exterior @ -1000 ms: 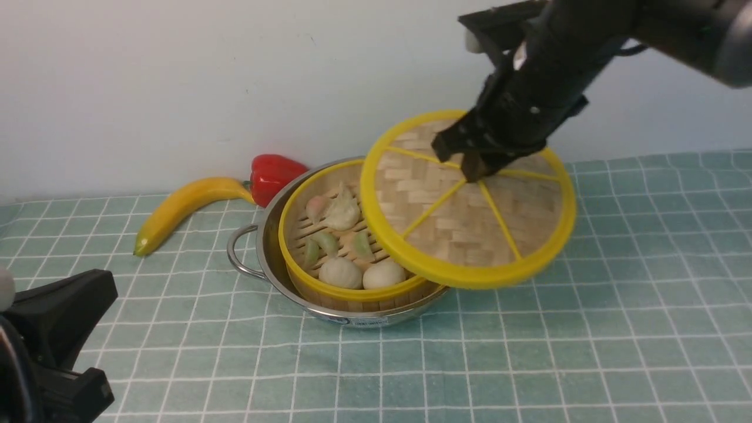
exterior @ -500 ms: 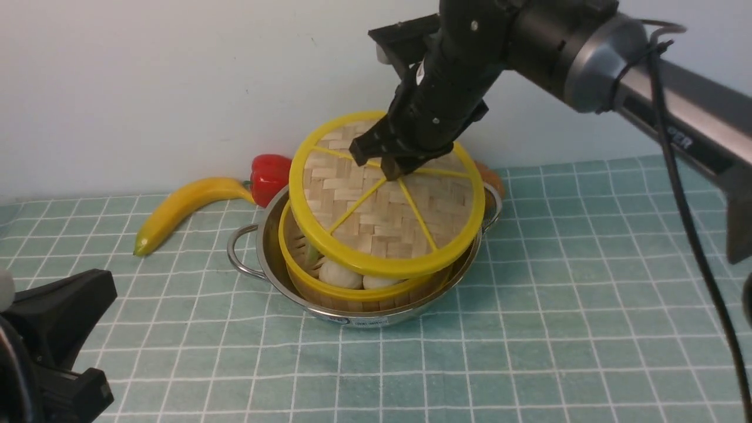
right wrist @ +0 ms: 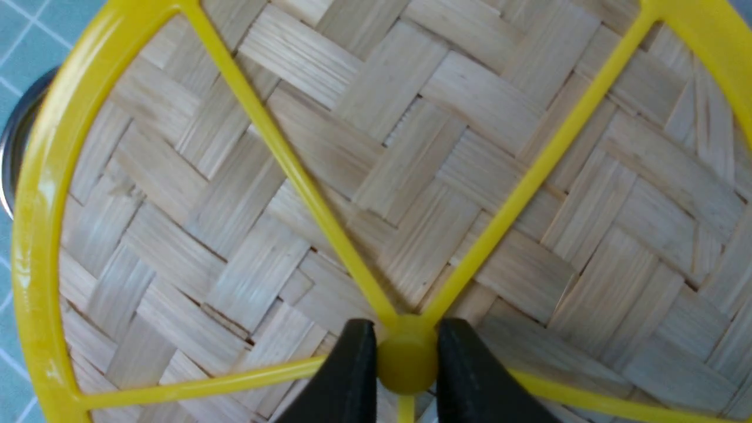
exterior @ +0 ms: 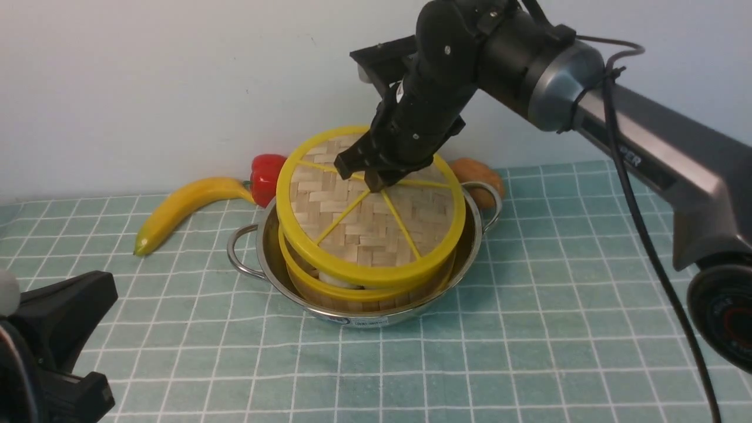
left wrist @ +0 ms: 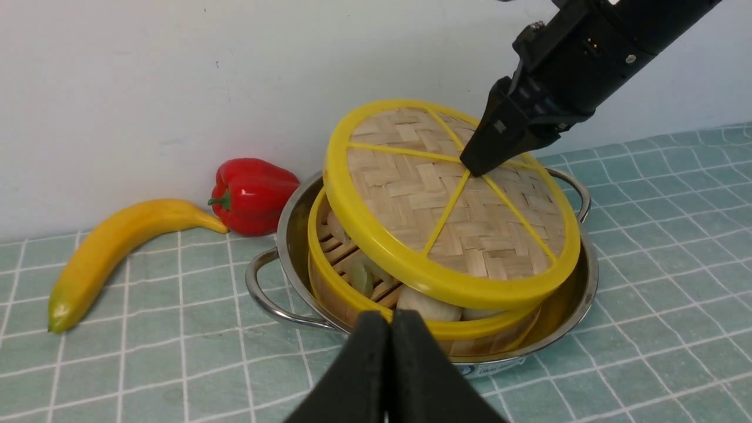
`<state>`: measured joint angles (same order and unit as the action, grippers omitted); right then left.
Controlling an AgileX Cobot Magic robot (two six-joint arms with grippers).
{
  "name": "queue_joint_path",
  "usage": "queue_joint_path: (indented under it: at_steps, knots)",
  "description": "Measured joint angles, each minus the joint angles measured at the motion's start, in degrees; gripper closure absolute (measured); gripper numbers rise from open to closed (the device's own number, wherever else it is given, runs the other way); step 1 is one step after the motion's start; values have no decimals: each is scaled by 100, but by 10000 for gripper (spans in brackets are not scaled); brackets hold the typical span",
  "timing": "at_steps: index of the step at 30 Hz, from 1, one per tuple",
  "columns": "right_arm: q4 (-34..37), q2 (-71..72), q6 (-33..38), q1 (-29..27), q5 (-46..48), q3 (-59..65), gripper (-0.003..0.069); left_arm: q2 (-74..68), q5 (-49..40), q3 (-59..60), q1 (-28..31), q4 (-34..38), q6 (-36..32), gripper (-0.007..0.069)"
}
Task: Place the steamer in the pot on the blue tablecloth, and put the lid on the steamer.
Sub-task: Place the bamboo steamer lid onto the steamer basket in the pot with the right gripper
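The shiny pot stands on the blue tablecloth with the steamer inside it. Buns show through the gap under the lid. The lid hangs tilted just over the steamer, its left side raised. I cannot tell whether its right side touches the steamer's rim. My right gripper comes down from above and is shut on the lid's central hub. My left gripper is shut and empty, high in front of the pot at the near left.
A banana and a red pepper lie behind the pot on the left, against the wall. A brown rounded thing sits behind the pot's right handle. My right arm stretches in from the right.
My right gripper has carried the lid leftwards from the right of the pot to over the steamer and lowered it. The left arm has not moved.
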<state>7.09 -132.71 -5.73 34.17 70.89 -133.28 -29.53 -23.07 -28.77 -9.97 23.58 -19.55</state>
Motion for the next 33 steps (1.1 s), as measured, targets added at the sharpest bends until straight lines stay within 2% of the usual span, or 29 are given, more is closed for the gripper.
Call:
queue_joint_path:
  at_steps: [33]
  knots:
    - [237, -272, 454, 0, -341, 0, 514, 0, -89, 0, 0, 0, -53, 633]
